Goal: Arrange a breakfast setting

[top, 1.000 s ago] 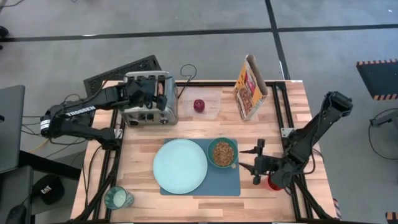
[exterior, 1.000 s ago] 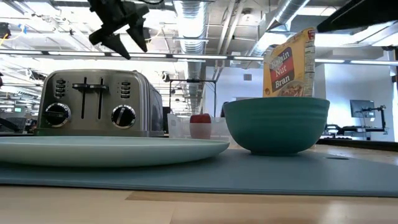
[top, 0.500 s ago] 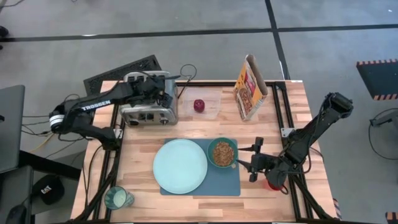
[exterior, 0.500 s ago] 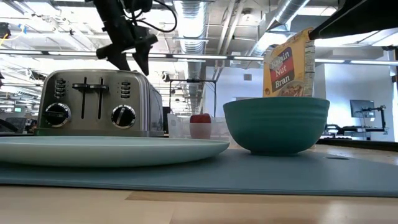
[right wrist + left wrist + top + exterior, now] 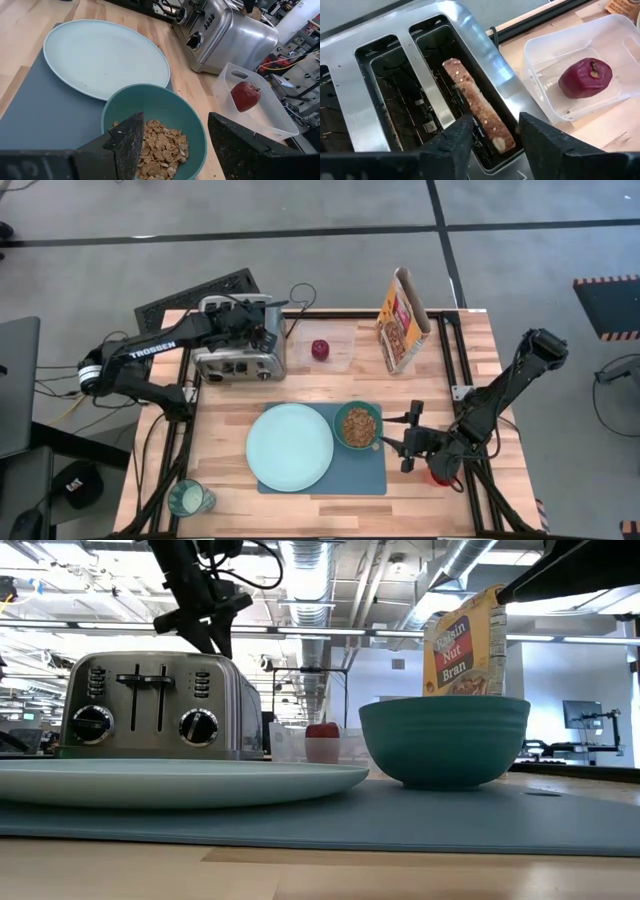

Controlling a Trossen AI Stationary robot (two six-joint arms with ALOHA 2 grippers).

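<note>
In the upper left of the overhead frame, the left gripper [image 5: 262,328] hangs over the chrome four-slot toaster [image 5: 238,340], its two dark fingers [image 5: 451,145] spread apart on either side of the brown toast slice [image 5: 477,113], which stands in one of the slots. Right of the toaster, the small dark red fruit [image 5: 320,349] lies in a clear plastic tub [image 5: 330,350]. At lower centre, the slate-blue rectangular mat [image 5: 366,476] carries the large pale mint round plate [image 5: 290,446] and, touching its right edge, the smaller green bowl [image 5: 358,427] filled with cereal flakes. The right gripper [image 5: 410,438] hovers just right of the bowl at the mat's edge, fingers parted and empty. An upright cereal box [image 5: 402,319] stands at upper centre-right.
</note>
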